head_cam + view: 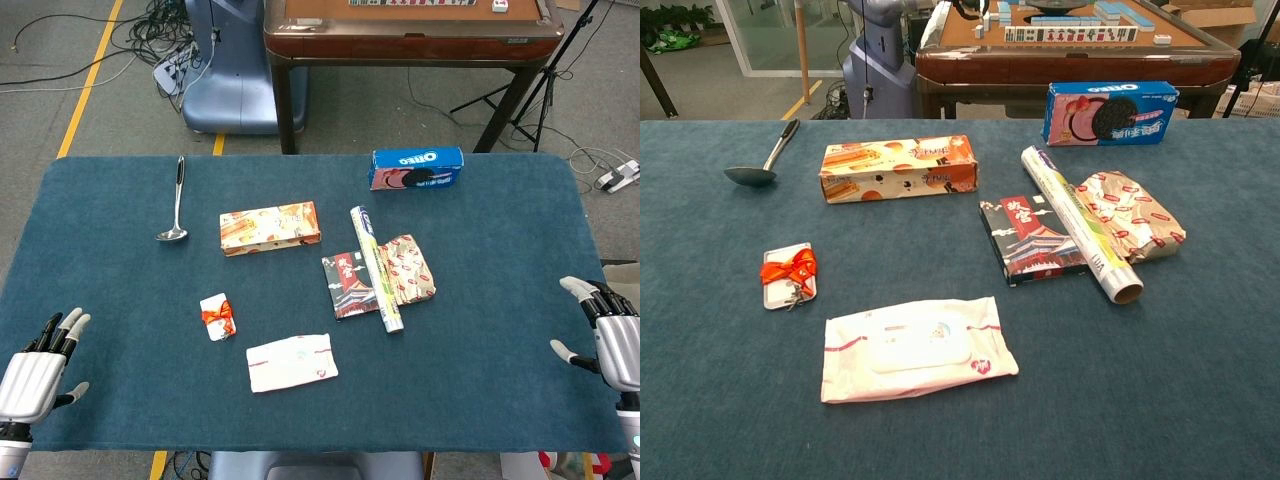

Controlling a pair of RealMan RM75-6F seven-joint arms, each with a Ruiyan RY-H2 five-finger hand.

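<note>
The wet-wipe pack (291, 361), white with red trim, lies flat near the front edge of the blue table (100, 250), well apart from both hands and roughly midway between them. The left hand (40, 368) hovers at the front left corner with its fingers spread and nothing in them; the right hand (610, 330) hovers at the right edge, fingers likewise apart and empty. Neither shows in the chest view.

Just left of the pack lies a small white card with a red ribbon (217, 316). Behind it sit an orange snack box (270, 228), a dark box (349, 285) printed with Chinese characters, a foil roll (376, 268) leaning across a patterned packet (408, 268), a blue box reading OREO (416, 168), and a ladle (177, 200).
</note>
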